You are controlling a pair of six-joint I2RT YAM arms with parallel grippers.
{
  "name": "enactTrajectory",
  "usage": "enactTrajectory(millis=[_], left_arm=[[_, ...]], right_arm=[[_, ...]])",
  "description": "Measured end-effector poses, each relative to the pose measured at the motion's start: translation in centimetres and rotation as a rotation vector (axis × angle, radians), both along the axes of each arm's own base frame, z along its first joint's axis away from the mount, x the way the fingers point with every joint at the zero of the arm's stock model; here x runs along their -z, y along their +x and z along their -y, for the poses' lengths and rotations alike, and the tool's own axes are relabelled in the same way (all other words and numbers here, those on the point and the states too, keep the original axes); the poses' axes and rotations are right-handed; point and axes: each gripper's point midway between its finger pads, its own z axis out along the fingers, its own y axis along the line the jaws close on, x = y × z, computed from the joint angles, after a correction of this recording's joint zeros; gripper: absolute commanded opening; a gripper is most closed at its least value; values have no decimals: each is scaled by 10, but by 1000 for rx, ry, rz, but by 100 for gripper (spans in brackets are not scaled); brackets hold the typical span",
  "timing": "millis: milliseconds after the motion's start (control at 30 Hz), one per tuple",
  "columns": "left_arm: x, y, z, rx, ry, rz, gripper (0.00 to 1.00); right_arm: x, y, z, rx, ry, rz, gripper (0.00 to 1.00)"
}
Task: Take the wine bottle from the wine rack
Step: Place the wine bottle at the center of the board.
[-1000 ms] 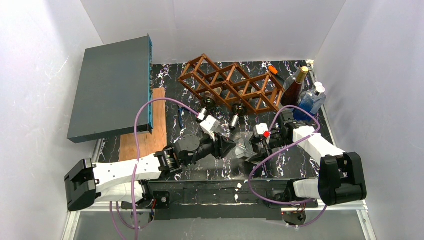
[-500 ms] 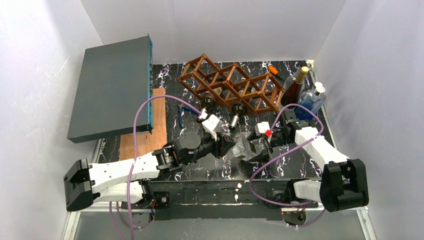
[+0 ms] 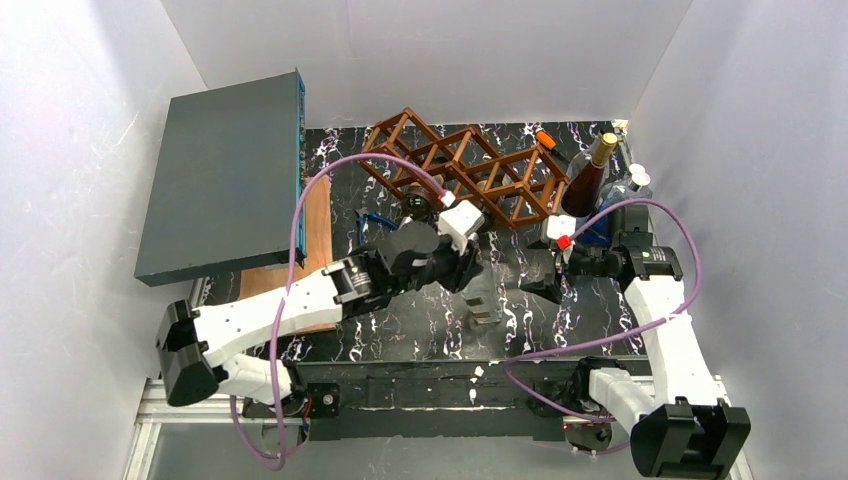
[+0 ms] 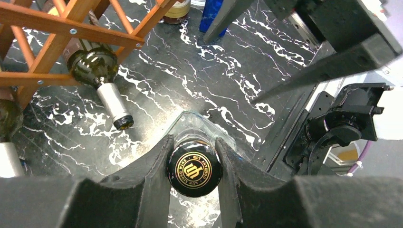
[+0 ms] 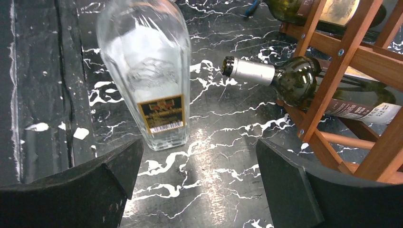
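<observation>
now left arm (image 3: 300, 300) outstretched — left pincer (image 4: 194, 142) clamping clear bottle (image 5: 152, 71), right pincer (image 5: 198, 145) agape

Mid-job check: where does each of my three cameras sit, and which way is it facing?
Top external: above and behind the bases, looking down on the table and wine rack; both arms show.
Left wrist: looks down past the left gripper, shut on the clear bottle at its cap; own fingers show.
Right wrist: looks across the table at that bottle's side; the open right gripper shows.
Shared: both wrist views show the clear bottle and the rack.
</observation>
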Motion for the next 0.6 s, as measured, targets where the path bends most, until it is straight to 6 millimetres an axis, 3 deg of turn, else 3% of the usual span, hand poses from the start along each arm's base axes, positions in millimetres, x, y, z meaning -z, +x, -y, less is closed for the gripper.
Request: enactTrajectory(millis=[300,600], left_arm=[[-1,20,33,66,39,-83,6],[-1,17,57,140,66,-139,10]], right_arm=[[-11,-15,-6,-10,70,-48,98],[-23,-16,-1,17,117,-70,98]])
